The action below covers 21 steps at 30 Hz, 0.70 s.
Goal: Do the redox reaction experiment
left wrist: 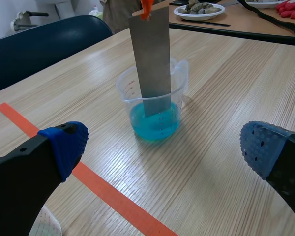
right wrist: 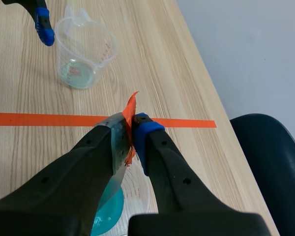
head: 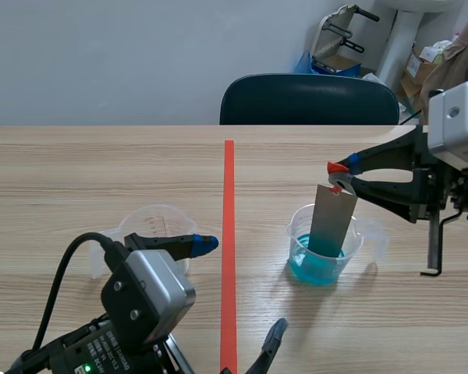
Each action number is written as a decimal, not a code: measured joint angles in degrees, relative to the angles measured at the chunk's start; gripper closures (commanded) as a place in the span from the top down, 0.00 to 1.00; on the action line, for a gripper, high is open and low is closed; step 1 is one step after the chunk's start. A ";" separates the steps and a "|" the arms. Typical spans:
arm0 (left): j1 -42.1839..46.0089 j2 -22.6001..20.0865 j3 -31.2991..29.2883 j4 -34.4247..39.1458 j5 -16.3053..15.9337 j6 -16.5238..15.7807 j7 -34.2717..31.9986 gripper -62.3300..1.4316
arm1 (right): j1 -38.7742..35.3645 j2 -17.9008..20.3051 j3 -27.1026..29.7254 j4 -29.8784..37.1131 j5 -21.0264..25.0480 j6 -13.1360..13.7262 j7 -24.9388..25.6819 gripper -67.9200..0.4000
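We see the grey metal strip [head: 331,222] standing upright with its lower end in the blue liquid [head: 316,270] of the clear measuring cup [head: 352,251], right of the orange tape line [head: 228,226]. The right gripper [head: 341,173] is clamped on the strip's top edge (at its orange tag [head: 337,167]). The left gripper [head: 242,287] is spread wide and holds nothing, just beside a second clear cup [head: 152,224].

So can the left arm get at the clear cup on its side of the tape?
Probably yes: the left gripper hangs open right beside the clear cup, with nothing between them.
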 measured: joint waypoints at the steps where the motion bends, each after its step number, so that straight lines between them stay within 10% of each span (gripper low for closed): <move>1: 0.00 0.00 0.00 0.00 0.00 0.00 0.00 1.00 | 0.44 -0.31 -0.42 -0.94 -0.94 0.04 0.83 0.02; 21: 0.00 0.00 0.00 0.00 0.00 0.02 0.00 1.00 | 2.95 -2.43 -0.85 -7.65 -6.91 -0.02 8.61 0.02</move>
